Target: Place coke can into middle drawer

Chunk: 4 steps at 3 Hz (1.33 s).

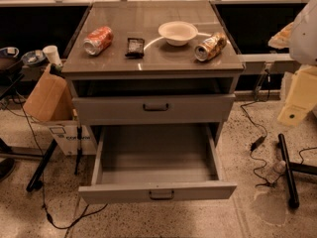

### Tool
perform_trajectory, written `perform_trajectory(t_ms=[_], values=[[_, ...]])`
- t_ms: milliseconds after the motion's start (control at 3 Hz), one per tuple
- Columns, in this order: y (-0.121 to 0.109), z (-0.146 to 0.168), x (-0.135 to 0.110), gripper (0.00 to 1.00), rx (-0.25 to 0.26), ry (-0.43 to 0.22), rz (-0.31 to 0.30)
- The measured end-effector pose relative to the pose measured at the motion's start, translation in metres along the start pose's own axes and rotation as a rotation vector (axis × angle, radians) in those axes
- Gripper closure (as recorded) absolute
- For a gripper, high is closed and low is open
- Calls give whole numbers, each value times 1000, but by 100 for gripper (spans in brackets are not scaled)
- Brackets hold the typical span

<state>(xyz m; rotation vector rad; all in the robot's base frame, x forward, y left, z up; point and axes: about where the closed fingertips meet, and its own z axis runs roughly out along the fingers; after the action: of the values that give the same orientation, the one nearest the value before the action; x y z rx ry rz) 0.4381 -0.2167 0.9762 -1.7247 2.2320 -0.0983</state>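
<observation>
The coke can [98,39], red-orange with white lettering, lies on its side at the left of the cabinet top [153,61]. The middle drawer [156,155] is pulled out below; its deep grey tray holds nothing, and its dark handle [161,195] is at centre front. My gripper [296,105], a pale yellowish part under the white arm [304,29], hangs at the right edge of the camera view. It is well right of the cabinet, away from the can and the drawer.
A gold-brown can [210,46], a white bowl [178,32] and a dark packet [134,47] also lie on the cabinet top. The upper drawer [155,108] is shut. A cardboard box [47,100] stands to the left. Cables and a black stand leg [288,170] lie on the floor to the right.
</observation>
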Motion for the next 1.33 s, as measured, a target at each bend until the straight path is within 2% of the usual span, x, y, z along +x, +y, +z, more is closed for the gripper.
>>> perform_trajectory(t_ms=[333, 667, 1000, 1333], values=[[0, 0, 0, 0, 0, 0, 0], [9, -1, -32, 0, -1, -76, -9], [22, 5, -86, 0, -24, -185, -8], [21, 11, -145, 0, -50, -287, 14]])
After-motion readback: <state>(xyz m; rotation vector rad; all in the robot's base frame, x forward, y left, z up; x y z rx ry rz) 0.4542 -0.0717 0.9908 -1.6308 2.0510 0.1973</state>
